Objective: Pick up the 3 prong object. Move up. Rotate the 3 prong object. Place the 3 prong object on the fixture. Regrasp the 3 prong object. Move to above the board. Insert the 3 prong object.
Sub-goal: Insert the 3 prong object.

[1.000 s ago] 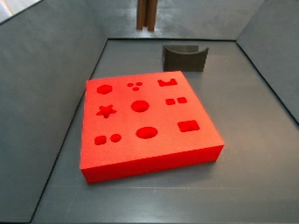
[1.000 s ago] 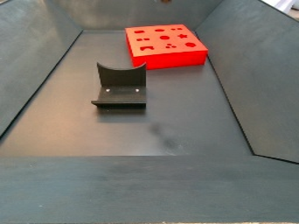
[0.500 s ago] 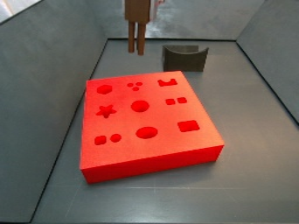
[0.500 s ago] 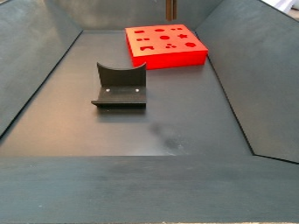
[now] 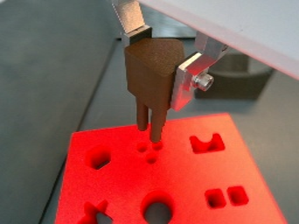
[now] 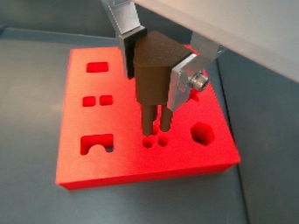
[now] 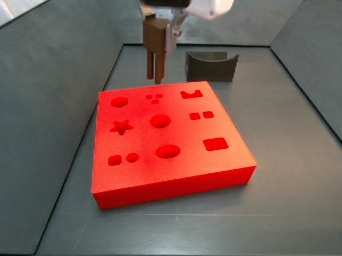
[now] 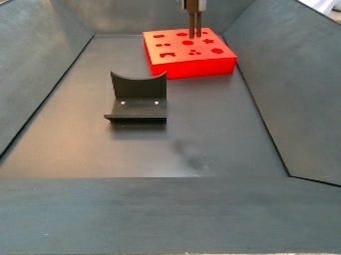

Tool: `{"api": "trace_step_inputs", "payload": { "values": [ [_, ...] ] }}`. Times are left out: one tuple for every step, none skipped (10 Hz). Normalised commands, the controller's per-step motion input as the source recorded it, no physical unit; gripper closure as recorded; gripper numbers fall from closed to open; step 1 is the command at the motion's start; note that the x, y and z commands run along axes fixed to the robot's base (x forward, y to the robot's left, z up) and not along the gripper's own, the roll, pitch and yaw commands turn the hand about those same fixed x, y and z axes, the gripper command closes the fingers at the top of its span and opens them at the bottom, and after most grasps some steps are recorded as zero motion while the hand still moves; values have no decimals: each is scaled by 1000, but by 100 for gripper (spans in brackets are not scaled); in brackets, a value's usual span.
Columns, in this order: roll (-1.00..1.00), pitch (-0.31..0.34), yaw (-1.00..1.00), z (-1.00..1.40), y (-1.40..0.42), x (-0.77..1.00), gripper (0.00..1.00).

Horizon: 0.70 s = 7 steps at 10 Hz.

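Observation:
The 3 prong object is a dark brown block with thin prongs pointing down. My gripper is shut on it, one silver finger flat against its side. In both wrist views it hangs upright over the red board, its prong tips just above the three small holes. In a side view the 3 prong object hovers over the back left part of the board, under the gripper. The fixture stands empty behind the board.
Sloping grey walls enclose the floor. The fixture sits mid-floor in a side view, well apart from the board. Other cutouts on the board include a U-shaped one and a hexagon beside the small holes.
The gripper with the brown piece has come down and slightly left, from the top edge of the view to just above the board's three small holes.

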Motion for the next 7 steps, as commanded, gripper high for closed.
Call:
{"api": "trace_step_inputs", "payload": {
  "values": [
    [0, 0, -6, 0, 0, -40, 100],
    [-51, -176, -183, -291, 0, -160, 100],
    [-77, -263, -211, -497, -114, -100, 100],
    [-151, -313, -186, -440, -54, -91, 100],
    [-197, -299, -126, -140, 17, -146, 100],
    [-49, -139, -74, 0, 43, -140, 100],
    [-96, -143, -140, 0, 114, 0, 100]
  ]
}}
